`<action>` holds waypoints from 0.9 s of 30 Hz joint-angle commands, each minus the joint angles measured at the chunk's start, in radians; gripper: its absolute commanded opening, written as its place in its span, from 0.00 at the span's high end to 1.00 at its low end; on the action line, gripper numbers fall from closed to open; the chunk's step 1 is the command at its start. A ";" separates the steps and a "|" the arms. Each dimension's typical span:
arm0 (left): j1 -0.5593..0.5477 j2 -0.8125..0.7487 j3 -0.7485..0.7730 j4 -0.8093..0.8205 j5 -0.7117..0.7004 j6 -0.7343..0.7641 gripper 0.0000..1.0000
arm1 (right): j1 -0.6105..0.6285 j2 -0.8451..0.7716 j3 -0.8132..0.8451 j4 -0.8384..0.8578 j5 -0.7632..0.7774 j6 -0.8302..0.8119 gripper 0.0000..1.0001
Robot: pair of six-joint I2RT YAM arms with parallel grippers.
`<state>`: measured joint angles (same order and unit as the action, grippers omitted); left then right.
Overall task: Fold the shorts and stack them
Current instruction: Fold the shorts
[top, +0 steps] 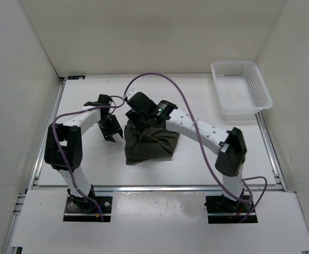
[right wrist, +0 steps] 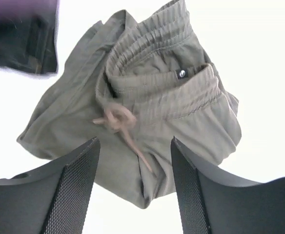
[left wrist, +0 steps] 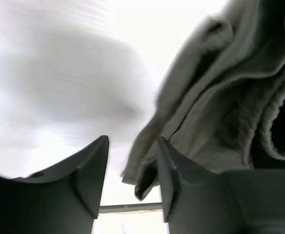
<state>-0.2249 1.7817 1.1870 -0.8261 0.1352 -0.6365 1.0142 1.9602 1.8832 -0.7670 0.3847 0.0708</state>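
Shorts (top: 148,144): olive, lying in a bunched half-fold at the centre of the table (top: 91,164). Right gripper (right wrist: 135,144) hovers above, jaws apart, empty. Left gripper (left wrist: 132,146) sits beside them, parted, empty. Folding looks unfinished; you probably need to regrip an edge and flatten.

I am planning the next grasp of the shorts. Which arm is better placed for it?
Probably right: the right gripper hangs open over the shorts, while the left gripper stands beside them.
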 commanded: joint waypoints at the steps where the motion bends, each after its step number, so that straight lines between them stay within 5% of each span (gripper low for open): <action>1: 0.085 -0.113 -0.015 -0.034 0.006 0.041 0.44 | -0.052 -0.199 -0.086 0.072 -0.021 0.030 0.34; 5: 0.118 -0.175 0.009 -0.047 0.006 0.063 0.46 | -0.149 -0.338 -0.248 0.092 -0.104 0.121 0.47; 7: 0.108 -0.176 0.032 -0.056 0.006 0.063 0.55 | -0.178 -0.348 -0.317 0.092 -0.154 0.176 0.66; 9: 0.061 -0.176 0.083 -0.056 0.006 0.074 0.66 | -0.215 -0.339 -0.329 0.092 -0.190 0.226 0.66; 11: 0.000 -0.153 0.146 -0.056 0.030 0.074 0.66 | -0.245 -0.328 -0.338 0.092 -0.220 0.260 0.53; 13: -0.046 -0.116 0.193 -0.074 0.030 0.074 0.33 | -0.273 -0.328 -0.349 0.092 -0.271 0.302 0.41; 16: -0.119 -0.032 0.285 -0.103 0.021 0.074 0.01 | -0.327 -0.328 -0.387 0.101 -0.320 0.323 0.25; 18: -0.160 0.008 0.339 -0.120 0.003 0.064 0.01 | -0.362 -0.328 -0.404 0.101 -0.365 0.336 0.18; 27: -0.312 0.261 0.668 -0.261 -0.190 0.116 0.05 | -0.578 -0.308 -0.547 0.175 -0.532 0.371 0.16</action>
<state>-0.5060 2.0029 1.7313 -1.0157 0.0410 -0.5587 0.4911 1.6451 1.3586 -0.6346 -0.0631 0.4206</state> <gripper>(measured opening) 0.957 0.835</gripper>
